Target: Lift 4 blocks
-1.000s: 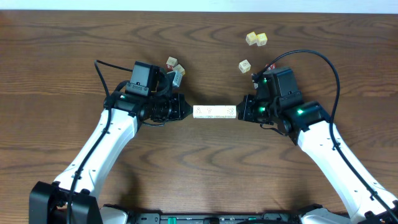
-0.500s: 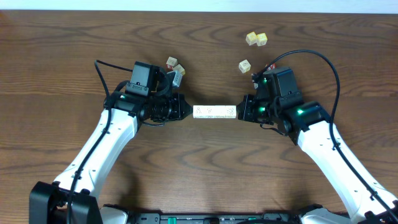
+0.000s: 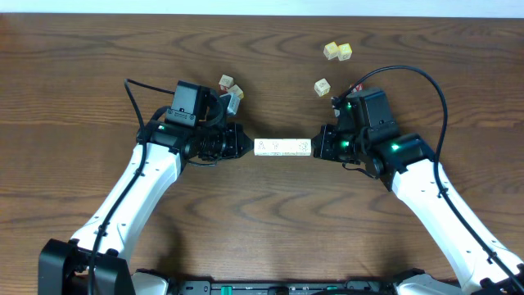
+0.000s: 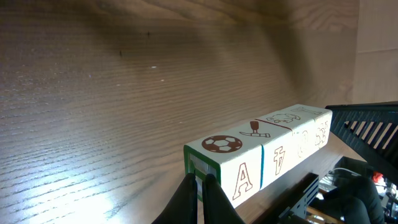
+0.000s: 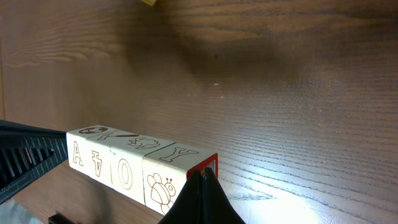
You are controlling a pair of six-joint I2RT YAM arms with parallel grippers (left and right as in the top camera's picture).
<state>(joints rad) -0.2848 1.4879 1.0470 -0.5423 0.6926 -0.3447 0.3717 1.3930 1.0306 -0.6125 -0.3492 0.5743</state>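
Observation:
Four pale blocks (image 3: 282, 147) form one short bar at the table's centre, printed with letters, a ball and a bee. My left gripper (image 3: 246, 146) is shut, its tips pressed against the bar's left end. My right gripper (image 3: 318, 146) is shut too and pushes on the right end. In the left wrist view the blocks (image 4: 267, 155) run away from the closed gripper (image 4: 200, 186), which touches a green-edged face. In the right wrist view the blocks (image 5: 124, 165) meet the closed gripper (image 5: 202, 180) at a red-edged face. Whether the bar rests on the wood or hangs just above it I cannot tell.
Two loose cubes (image 3: 230, 87) lie just behind my left arm. A single cube (image 3: 322, 86) sits behind my right arm, and a yellowish pair (image 3: 337, 52) lies farther back. The table's far edge (image 3: 262, 15) runs along the top.

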